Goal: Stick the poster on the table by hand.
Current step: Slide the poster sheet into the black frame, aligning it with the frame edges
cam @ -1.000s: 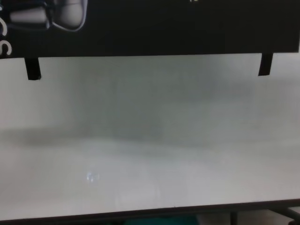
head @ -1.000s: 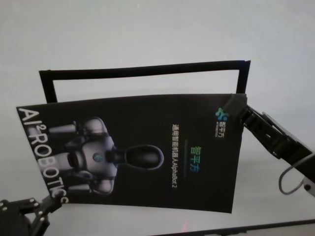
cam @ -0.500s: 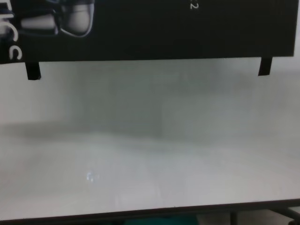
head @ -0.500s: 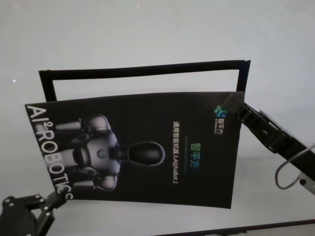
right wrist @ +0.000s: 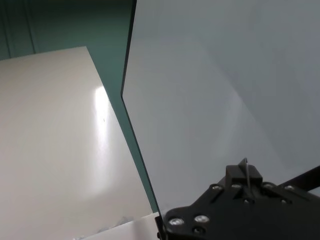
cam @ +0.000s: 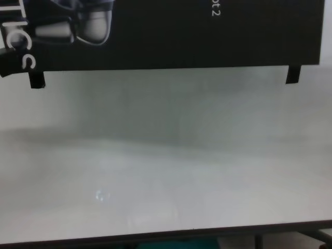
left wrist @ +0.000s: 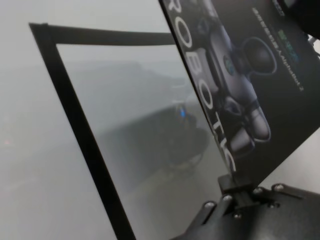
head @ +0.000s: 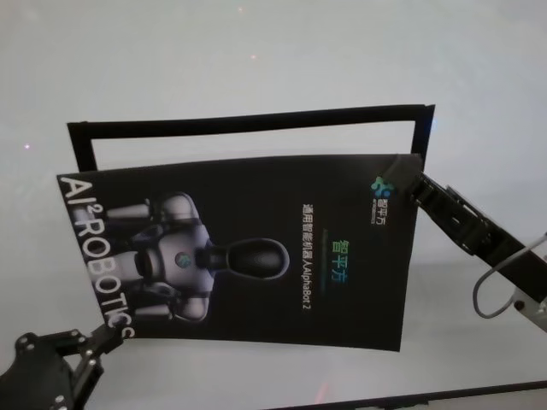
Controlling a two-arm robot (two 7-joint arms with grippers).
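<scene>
1 poster [head: 256,248], 1 table [head: 256,60], 2 grippers.

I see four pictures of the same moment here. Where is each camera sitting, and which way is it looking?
Head view: high up, looking down at the poster over the black frame outline on the table; left end effector and right end effector pinch opposite corners.
Chest view: lower, facing the table's near part; no arm shows.
Left wrist view: on the left arm, looking along the poster's lettered edge.
Right wrist view: on the right arm, facing the poster's blank back.
All four show the poster.
</scene>
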